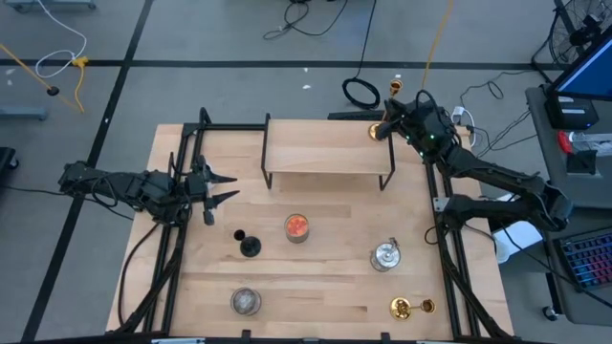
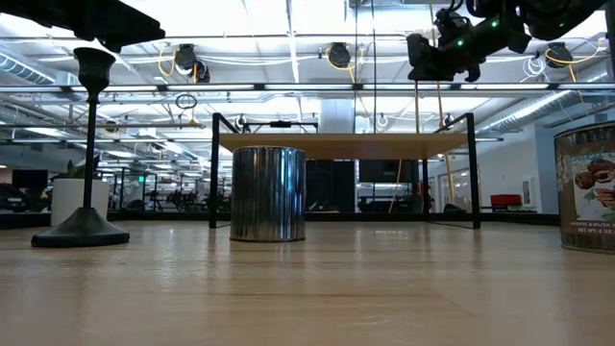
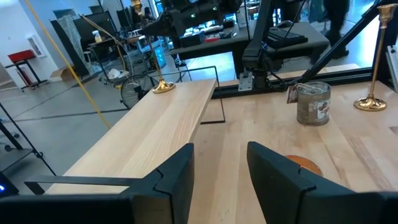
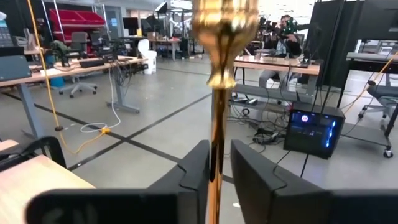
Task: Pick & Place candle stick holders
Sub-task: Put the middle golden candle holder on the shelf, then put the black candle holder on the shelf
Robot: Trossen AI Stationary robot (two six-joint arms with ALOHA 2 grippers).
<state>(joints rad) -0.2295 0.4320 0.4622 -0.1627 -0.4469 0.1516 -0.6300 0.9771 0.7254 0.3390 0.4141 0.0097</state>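
Left gripper (image 1: pixel 222 188) — hovered over the left edge of the table (image 1: pixel 325 287), its jaws apart and holding nothing; in the left wrist view its dark fingers (image 3: pixel 177 171) framed bare wood.

Black candle stick holder (image 1: pixel 248 244) — stood upright on its round flared base, on the table's left half, just right of and nearer the front than the left gripper, apart from it.

Steel tin (image 1: pixel 246 301) — sat near the front edge, in front of the black holder.

Low wooden shelf (image 1: pixel 328 153) — stood on black legs at the back of the table.

Orange-topped can (image 1: pixel 297 227) — sat at the table's middle, in front of the shelf.

Labelled tin (image 1: pixel 385 255) — sat right of centre, open side up.

First gold candle stick holder (image 1: pixel 376 131) — stood upright with its flared base on the right end of the shelf, its slim stem loose between the right gripper's opening jaws; the right wrist view showed the stem (image 4: pixel 216 134) running up between the two fingers (image 4: pixel 193 168) to the cup at its top.

Right gripper (image 1: pixel 390 122) — held at the shelf's back right corner.

Second gold candle stick holder (image 1: pixel 402 308) — stood on the table near the front right corner, untouched.
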